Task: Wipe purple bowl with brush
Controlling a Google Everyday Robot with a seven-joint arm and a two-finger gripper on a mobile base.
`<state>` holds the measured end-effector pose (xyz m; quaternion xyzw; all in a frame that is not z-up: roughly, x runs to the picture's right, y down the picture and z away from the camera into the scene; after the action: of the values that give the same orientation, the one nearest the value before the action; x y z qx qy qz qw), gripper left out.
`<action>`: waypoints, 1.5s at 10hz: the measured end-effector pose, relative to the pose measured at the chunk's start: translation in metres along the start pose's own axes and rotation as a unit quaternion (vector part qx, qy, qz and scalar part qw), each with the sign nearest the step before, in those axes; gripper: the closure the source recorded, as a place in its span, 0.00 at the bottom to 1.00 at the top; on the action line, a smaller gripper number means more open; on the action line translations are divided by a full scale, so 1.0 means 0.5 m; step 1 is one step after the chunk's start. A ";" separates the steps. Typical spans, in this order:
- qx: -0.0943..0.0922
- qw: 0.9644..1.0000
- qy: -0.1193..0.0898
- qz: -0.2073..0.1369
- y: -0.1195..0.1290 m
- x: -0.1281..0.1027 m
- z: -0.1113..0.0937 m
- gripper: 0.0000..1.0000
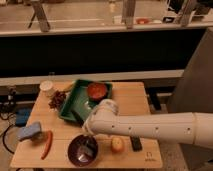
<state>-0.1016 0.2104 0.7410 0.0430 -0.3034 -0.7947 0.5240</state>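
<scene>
The purple bowl sits near the front edge of the wooden table, left of centre. My white arm reaches in from the right and bends down over it. My gripper hangs just over the bowl's right half, mostly hidden behind the wrist. The brush shows as a small pale grey-blue patch inside the bowl, right under the gripper's tip and held by it against the bowl's inside.
A green tray holds a red bowl behind the arm. A white cup and grapes are at back left. A blue-yellow sponge and red pepper lie left of the bowl. A yellowish fruit and black bar lie right.
</scene>
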 end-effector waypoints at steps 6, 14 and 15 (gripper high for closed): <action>0.050 0.998 0.007 -0.042 -0.054 0.044 0.022 1.00; 0.094 0.994 -0.002 -0.049 -0.081 -0.018 -0.006 1.00; 0.076 0.996 -0.002 -0.040 -0.059 -0.034 -0.023 1.00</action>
<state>-0.1134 0.2276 0.7118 0.0930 -0.3618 -0.7898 0.4865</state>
